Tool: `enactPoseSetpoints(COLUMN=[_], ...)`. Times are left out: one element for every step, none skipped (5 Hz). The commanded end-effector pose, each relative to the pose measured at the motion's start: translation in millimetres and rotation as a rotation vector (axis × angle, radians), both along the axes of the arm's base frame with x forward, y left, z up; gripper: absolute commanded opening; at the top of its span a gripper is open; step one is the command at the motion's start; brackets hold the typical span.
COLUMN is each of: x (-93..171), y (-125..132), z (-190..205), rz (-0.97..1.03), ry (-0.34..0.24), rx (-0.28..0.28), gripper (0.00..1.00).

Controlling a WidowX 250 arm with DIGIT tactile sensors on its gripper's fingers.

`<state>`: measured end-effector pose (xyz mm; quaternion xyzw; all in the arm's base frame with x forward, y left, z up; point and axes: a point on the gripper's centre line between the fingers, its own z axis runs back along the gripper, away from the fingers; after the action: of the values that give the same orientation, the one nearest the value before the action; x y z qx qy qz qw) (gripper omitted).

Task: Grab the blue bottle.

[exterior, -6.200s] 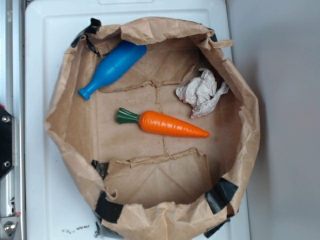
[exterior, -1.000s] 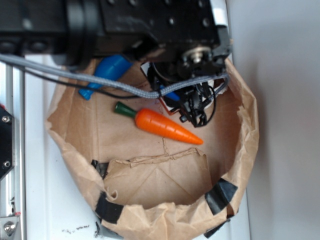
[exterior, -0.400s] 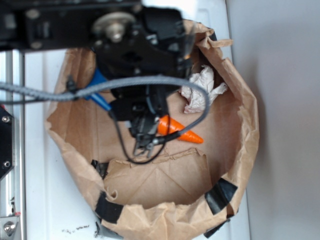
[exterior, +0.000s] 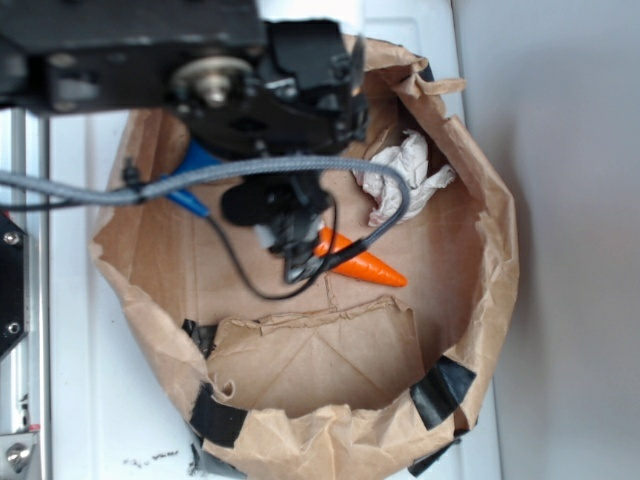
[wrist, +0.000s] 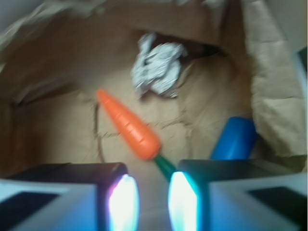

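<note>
I moved my pincer (wrist: 147,202) up a little over the carrot (wrist: 129,125). It is open a bit and empty. The blue bottle (wrist: 236,139) is beside the carrot, so I must shift over.

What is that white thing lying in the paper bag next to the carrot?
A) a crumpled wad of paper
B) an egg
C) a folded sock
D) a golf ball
A: the white thing is a crumpled wad of paper, wrinkled and irregular, lying on the floor of the brown paper bag beyond the orange carrot.
</note>
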<state>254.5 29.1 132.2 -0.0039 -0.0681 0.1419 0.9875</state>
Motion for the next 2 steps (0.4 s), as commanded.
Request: enactPoseSetpoints(x=[9.8,14.9], y=[13.0,20.8], z=[-31.7,-44.7], rz=[0.228,0.268], ry=[-0.014,0.0], rx=[0.084,0.102], gripper=[1.0,1.0])
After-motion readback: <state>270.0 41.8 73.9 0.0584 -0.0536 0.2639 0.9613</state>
